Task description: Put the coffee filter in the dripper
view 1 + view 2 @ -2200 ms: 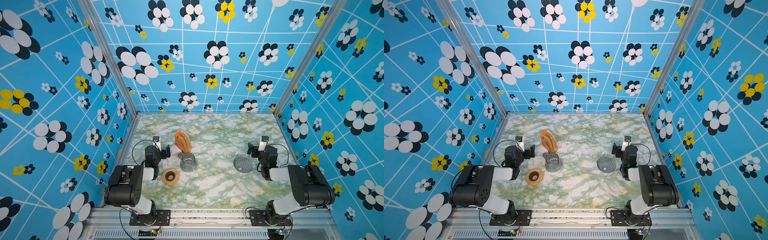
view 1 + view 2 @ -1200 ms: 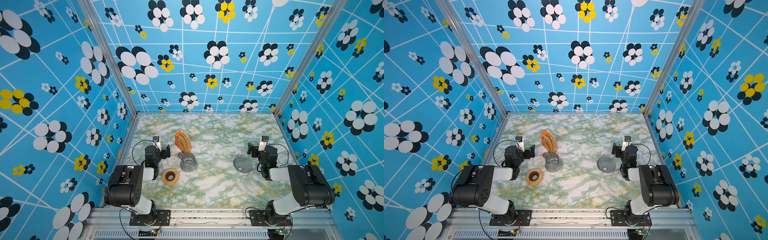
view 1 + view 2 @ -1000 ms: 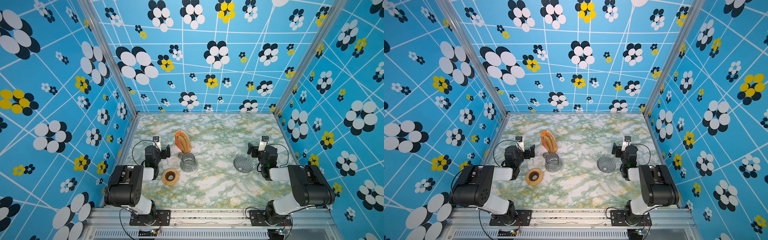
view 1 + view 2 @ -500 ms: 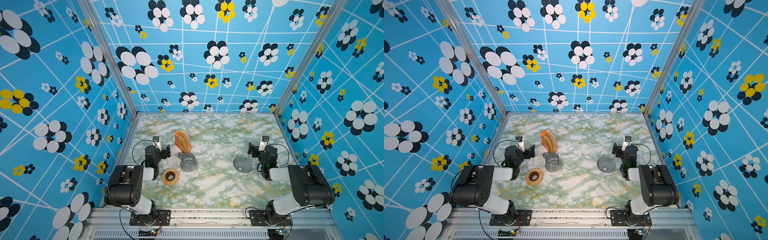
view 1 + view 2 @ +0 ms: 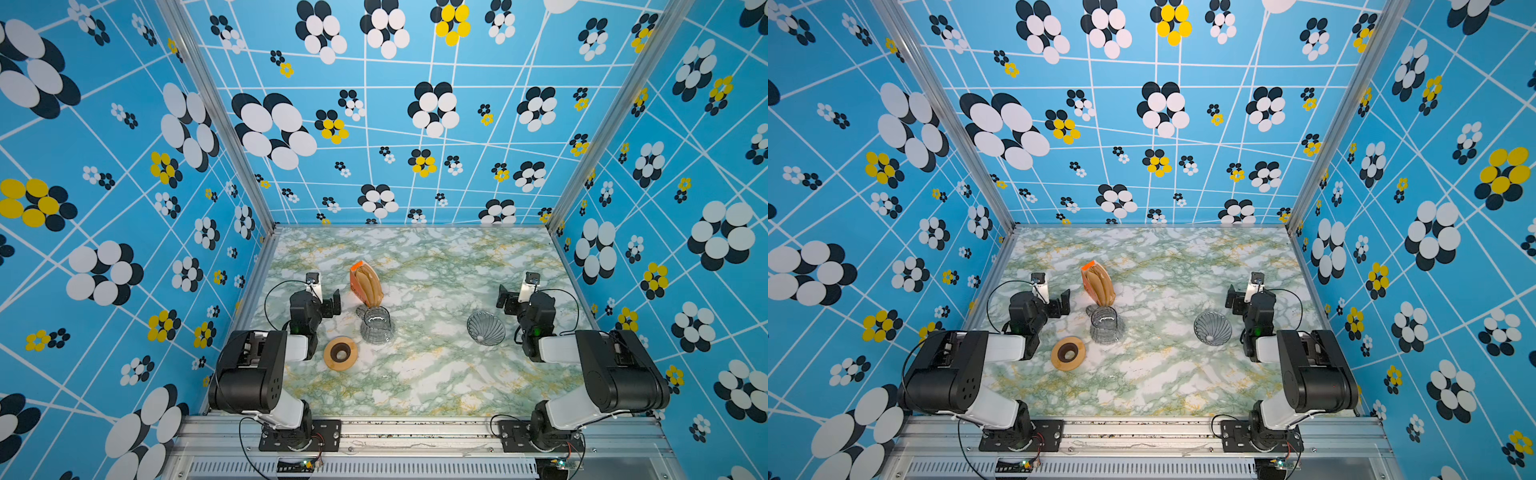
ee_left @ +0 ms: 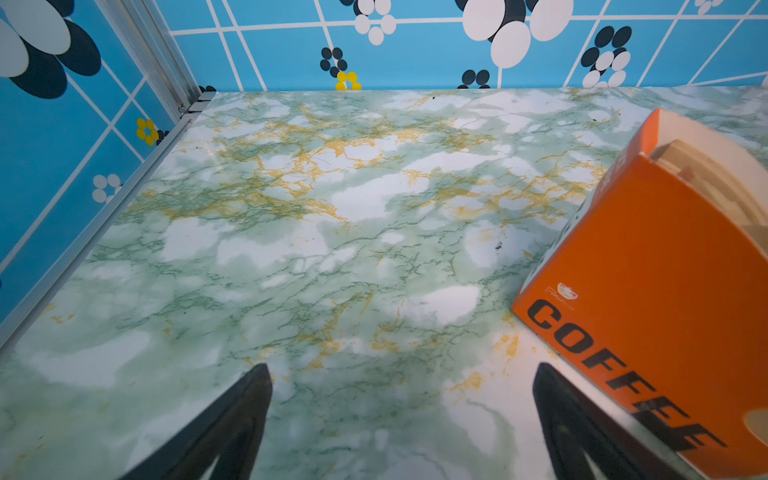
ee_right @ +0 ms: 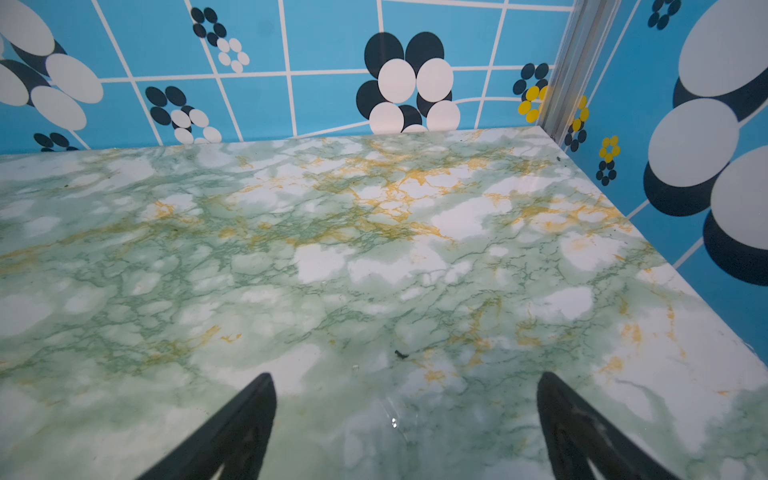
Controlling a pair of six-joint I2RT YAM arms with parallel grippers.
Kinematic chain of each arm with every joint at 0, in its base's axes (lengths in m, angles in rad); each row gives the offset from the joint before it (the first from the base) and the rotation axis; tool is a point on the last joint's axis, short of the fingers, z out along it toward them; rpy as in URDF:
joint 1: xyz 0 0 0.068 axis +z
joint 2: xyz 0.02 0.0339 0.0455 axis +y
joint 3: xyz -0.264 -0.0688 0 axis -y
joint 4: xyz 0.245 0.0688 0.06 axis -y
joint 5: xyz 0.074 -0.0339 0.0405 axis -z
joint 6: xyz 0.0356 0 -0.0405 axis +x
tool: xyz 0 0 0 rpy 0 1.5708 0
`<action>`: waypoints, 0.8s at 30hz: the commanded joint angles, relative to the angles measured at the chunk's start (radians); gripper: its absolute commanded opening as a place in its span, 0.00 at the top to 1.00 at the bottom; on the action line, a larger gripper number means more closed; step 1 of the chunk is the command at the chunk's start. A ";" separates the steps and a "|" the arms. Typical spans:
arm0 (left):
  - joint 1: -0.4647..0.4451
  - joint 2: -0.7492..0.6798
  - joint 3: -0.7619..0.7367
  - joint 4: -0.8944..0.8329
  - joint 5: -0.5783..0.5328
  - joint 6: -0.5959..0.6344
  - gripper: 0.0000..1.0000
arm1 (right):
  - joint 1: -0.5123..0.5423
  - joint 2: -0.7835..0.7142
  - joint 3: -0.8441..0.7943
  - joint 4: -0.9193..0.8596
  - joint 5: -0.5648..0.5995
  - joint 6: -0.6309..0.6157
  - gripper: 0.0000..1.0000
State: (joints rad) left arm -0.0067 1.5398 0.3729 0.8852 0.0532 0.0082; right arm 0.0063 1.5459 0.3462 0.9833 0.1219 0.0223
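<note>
I see both arms parked low at their own sides of the green-and-white marbled tabletop. Left gripper has its jaws spread wide with nothing between them, only bare marble under them; the orange coffee-filter packet sits just beside one finger in the left wrist view, not gripped. Right gripper is likewise fully spread and holding nothing, over bare table. The clear glass cone-shaped dripper with spiral ribs sits on the table near the right arm in both top views, and I see no paper in it. No loose single filter anywhere I can make out; the only tan papers I see are the stack standing in the orange packet, behind the clear glass jug with a handle. A flat round wooden ring with a dark hole lies near the left arm, apart from the jug.
</note>
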 commanded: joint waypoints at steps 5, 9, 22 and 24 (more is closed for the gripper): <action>-0.010 -0.040 -0.030 0.059 -0.037 -0.008 0.01 | 0.001 -0.018 -0.021 0.035 0.021 0.020 0.01; -0.030 -0.135 0.003 -0.085 -0.084 -0.006 0.01 | 0.001 -0.090 -0.015 -0.042 0.022 0.013 0.01; -0.174 -0.523 0.219 -0.795 -0.312 -0.216 0.01 | 0.054 -0.419 0.229 -0.758 -0.020 0.206 0.01; -0.206 -0.554 0.233 -0.878 -0.282 -0.265 0.01 | 0.094 -0.468 0.250 -0.837 -0.055 0.259 0.01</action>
State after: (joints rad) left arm -0.1780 1.0203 0.5743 0.2588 -0.2214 -0.1444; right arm 0.0586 1.1290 0.5636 0.3706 0.1238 0.1833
